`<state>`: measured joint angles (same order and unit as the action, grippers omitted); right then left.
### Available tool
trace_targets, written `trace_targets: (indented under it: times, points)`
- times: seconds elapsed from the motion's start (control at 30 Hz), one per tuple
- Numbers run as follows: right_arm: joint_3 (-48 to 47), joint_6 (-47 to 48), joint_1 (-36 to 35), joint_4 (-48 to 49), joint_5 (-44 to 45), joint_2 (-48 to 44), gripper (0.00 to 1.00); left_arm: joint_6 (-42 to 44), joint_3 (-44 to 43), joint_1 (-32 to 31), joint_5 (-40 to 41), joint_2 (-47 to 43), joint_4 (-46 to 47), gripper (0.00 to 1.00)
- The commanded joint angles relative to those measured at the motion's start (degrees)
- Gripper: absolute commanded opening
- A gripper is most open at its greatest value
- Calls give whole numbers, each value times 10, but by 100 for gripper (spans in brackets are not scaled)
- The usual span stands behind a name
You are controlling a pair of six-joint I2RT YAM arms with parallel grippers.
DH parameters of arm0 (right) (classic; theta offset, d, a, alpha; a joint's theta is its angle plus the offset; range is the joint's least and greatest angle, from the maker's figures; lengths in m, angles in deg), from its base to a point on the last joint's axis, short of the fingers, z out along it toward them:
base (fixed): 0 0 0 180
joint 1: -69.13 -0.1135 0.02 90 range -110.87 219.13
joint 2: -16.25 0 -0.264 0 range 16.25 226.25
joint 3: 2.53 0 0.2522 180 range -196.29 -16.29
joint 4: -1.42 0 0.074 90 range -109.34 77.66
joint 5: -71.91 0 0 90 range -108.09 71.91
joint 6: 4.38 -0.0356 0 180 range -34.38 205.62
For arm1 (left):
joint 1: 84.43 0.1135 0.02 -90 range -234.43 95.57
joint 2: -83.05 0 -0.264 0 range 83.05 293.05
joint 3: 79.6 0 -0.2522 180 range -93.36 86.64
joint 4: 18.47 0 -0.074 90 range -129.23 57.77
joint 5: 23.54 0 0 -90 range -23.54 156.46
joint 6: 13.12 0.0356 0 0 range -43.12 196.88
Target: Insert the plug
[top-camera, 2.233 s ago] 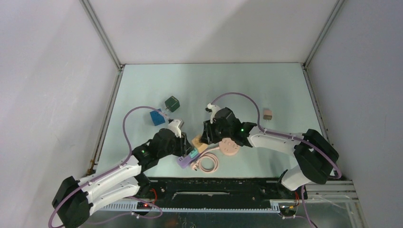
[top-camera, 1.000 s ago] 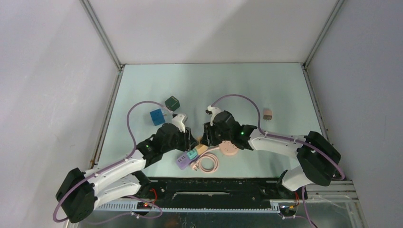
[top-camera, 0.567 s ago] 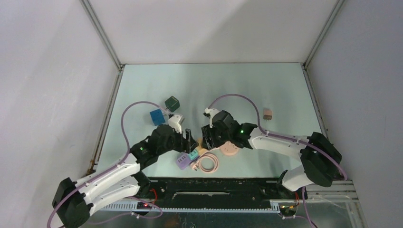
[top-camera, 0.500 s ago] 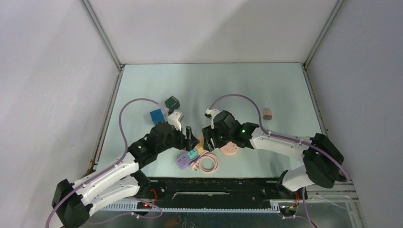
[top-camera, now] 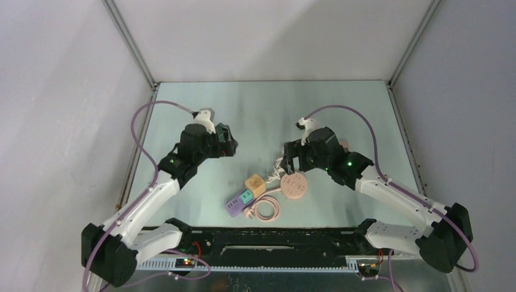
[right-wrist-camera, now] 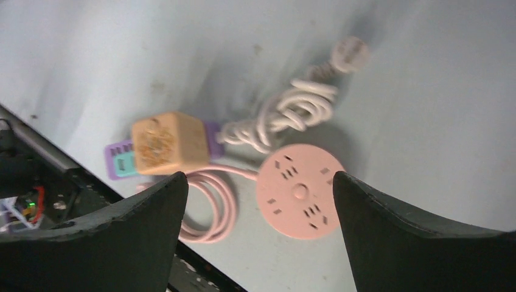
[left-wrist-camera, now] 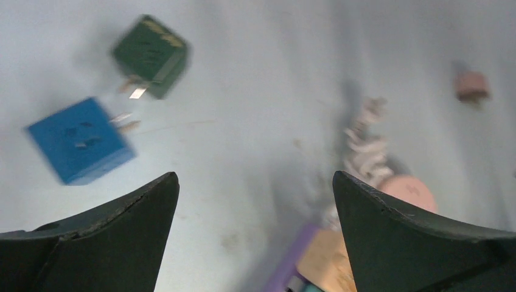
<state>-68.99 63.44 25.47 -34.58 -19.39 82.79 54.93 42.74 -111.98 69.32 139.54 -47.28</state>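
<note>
**Top view.** Half a second back, both my claws were down together over the tan cube plug point(top-camera: 255, 184) and the purple power strip point(top-camera: 236, 205).
- My left claw point(top-camera: 227, 140) has since risen and drawn back toward the far side of the pale green table point(top-camera: 268, 109).
- My right claw point(top-camera: 291, 162) has backed off to the right and hangs above the round pink socket disc point(top-camera: 295, 187).
- The plug stands on the strip, and neither claw touches it.
- The strip lies where it did, near the front edge, just beside the coiled pink cord point(top-camera: 266, 209).

**Left wrist.** My jaws are spread wide with nothing between them. The picture is smeared.
- Below me are the green cube adapter point(left-wrist-camera: 150, 56) and the blue cube adapter point(left-wrist-camera: 79, 140), near each other but apart, with their prongs showing.
- A small pink adapter point(left-wrist-camera: 473, 86) sits well off to the right.
- The plug and strip only peek in at the bottom edge.

**Right wrist.** My jaws are wide apart here too, and empty.
- The tan plug sits on top of the purple strip, with the strip's ends showing on either side of it.
- The white bundled cord point(right-wrist-camera: 286, 112) lies just beside them, and the pink disc is under my fingers.

**Judgement.** Both claws have let go and drawn back while the plug stays put on the strip, so I read the insertion as made. The cube's body hides the joint, so I cannot tell whether the prongs are fully home.
</note>
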Motion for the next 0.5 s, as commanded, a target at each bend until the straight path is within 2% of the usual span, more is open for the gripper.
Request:
trace_targets:
  times: [0.0, 0.13, 0.23, 0.43, 0.47]
  points:
    - [55, 3, 30, -7, 33, -55, 92, -13, -63, 71, 101, 63, -37, 100]
    - [91, 0, 60, -2, 22, -101, 95, -59, -135, 132, 196, 163, -130, 100]
    - [107, 2, 75, -1, 5, -117, 96, -92, -172, 165, 227, 244, -178, 98]
    - [121, 7, 84, -2, -33, -111, 96, -105, -183, 184, 223, 324, -149, 99]
    - [124, 7, 84, -1, -38, -145, 96, -104, -184, 186, 218, 331, -144, 97]
